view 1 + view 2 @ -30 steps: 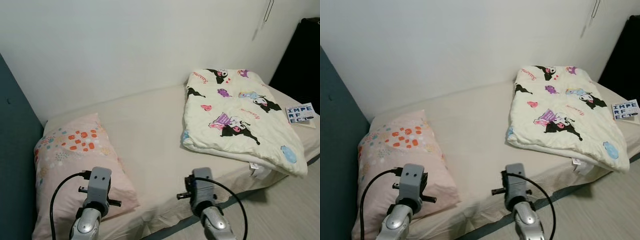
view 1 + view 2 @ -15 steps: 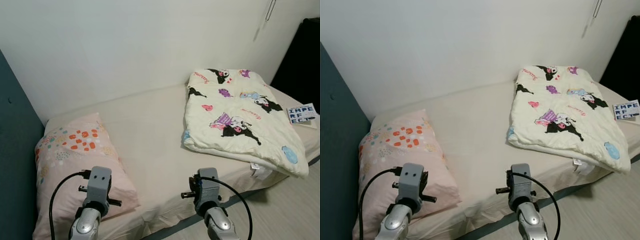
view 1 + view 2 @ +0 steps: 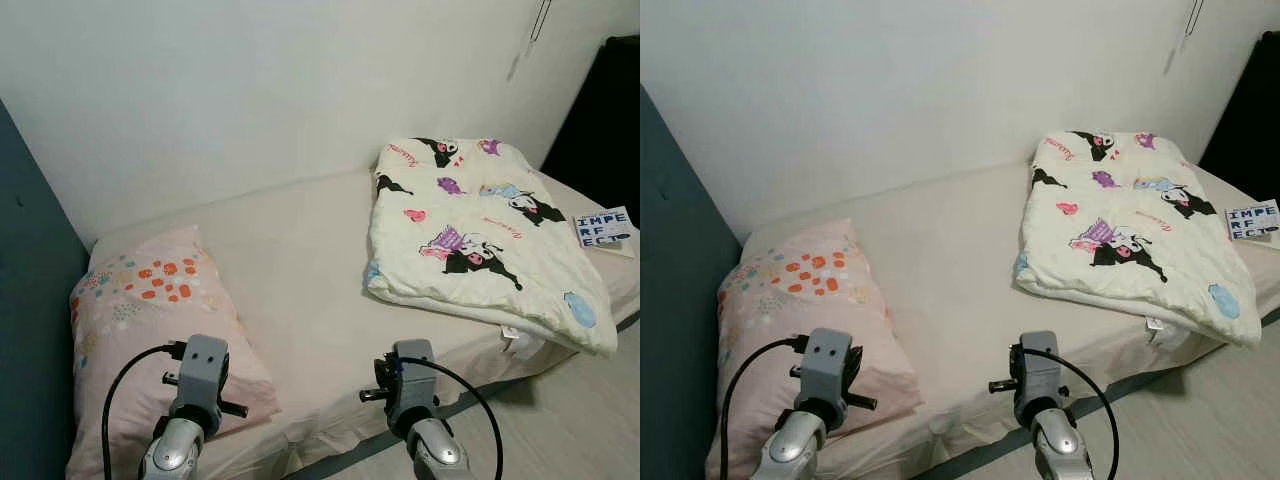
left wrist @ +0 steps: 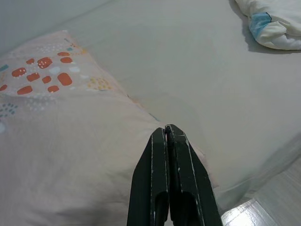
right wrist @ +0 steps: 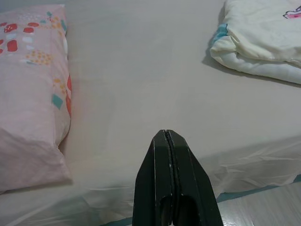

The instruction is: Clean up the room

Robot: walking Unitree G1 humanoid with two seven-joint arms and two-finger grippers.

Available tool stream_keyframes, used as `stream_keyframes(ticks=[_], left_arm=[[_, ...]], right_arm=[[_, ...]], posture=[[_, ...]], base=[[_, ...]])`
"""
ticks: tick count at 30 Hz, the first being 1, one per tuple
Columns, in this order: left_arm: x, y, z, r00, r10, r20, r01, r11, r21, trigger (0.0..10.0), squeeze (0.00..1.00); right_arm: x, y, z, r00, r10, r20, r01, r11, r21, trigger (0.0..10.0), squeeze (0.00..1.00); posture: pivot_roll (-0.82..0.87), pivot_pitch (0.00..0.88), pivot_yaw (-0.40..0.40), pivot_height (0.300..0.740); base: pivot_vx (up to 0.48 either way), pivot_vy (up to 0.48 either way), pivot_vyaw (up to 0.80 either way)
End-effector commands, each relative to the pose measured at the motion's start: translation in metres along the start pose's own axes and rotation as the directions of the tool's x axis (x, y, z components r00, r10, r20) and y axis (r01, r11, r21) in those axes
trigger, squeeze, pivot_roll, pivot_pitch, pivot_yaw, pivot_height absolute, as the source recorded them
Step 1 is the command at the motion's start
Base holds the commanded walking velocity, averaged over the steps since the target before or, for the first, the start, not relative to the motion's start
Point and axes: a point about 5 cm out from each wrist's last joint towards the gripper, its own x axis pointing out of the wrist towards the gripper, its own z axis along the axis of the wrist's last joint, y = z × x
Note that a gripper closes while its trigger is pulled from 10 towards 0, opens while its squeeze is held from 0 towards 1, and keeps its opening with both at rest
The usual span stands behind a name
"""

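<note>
The bed (image 3: pixel 300 270) spreads before me, its cream sheet running from 9 o'clock to 3 o'clock against the white wall (image 3: pixel 250 90). A folded quilt (image 3: pixel 480 235) with cartoon prints lies on it at about 2 o'clock. The pink pillow (image 3: pixel 150 320) with orange and teal spots sits at 10 o'clock, by the dark headboard (image 3: pixel 30 300). A small book (image 3: pixel 603 228) with block letters rests at 3 o'clock, just beside the quilt. My left gripper (image 4: pixel 168 129) hangs above the pillow's near corner, fingers pressed together, holding nothing. My right gripper (image 5: pixel 167 133) hovers over the bed's near edge, fingers likewise closed and empty.
</note>
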Motion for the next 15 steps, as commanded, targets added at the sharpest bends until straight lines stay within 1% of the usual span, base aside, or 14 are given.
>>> stream_keyframes(ticks=[1, 2, 13, 15], left_arm=[[-0.003, -0.001, -0.002, 1.000, -0.001, -0.009, 0.001, 1.000, -0.019, 10.0, 0.00], [-0.003, -0.001, -0.003, 1.000, -0.003, -0.011, 0.003, 1.000, -0.020, 10.0, 0.00], [-0.004, -0.003, -0.006, 0.999, -0.028, -0.030, 0.028, 1.000, 0.000, 10.0, 0.00], [-0.005, -0.004, -0.010, 0.997, -0.058, -0.054, 0.059, 0.998, 0.006, 10.0, 0.00]], right_arm=[[-0.002, 0.000, -0.002, 1.000, -0.008, -0.003, 0.008, 1.000, 0.007, 10.0, 0.00], [-0.002, 0.000, -0.003, 1.000, -0.008, -0.005, 0.008, 1.000, -0.004, 10.0, 0.00], [-0.003, 0.001, -0.009, 0.999, -0.001, -0.039, 0.001, 1.000, -0.004, 10.0, 0.00], [-0.004, 0.001, -0.013, 0.998, -0.006, -0.065, 0.005, 1.000, -0.020, 10.0, 0.00]], posture=[[-0.03, 0.050, 0.000, 0.737], [-0.03, 0.050, 0.000, 0.737], [-0.03, 0.042, -0.002, 0.737], [-0.03, 0.040, -0.002, 0.737]], base=[[0.000, 0.000, 0.00], [0.000, 0.000, 0.00], [0.000, 0.000, 0.00], [0.000, 0.000, 0.00]])
